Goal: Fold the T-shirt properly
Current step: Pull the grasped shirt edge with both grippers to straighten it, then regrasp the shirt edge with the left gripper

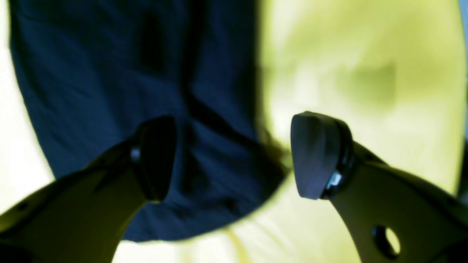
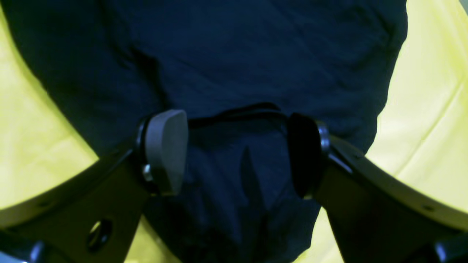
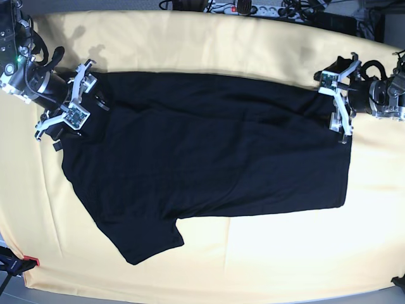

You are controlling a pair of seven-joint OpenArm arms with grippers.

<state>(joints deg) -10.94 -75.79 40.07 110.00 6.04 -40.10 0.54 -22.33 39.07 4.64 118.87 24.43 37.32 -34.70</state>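
T-shirt (image 3: 209,164): one, black, spread flat on the yellow cloth (image 3: 190,44) over the tabletop. Two grippers. Right gripper (image 2: 237,153) at the shirt's left edge in base view, jaws apart, fabric beneath. Left gripper (image 1: 234,157) at the shirt's right edge, jaws apart, holding nothing.

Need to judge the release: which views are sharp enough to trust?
Base view: sharp, evenly lit, edges bowed by the lens, T-shirt flat on the yellow cloth. Left wrist view: blurred, cloth washed out. Right wrist view: fairly sharp though dark, folds clearly readable.
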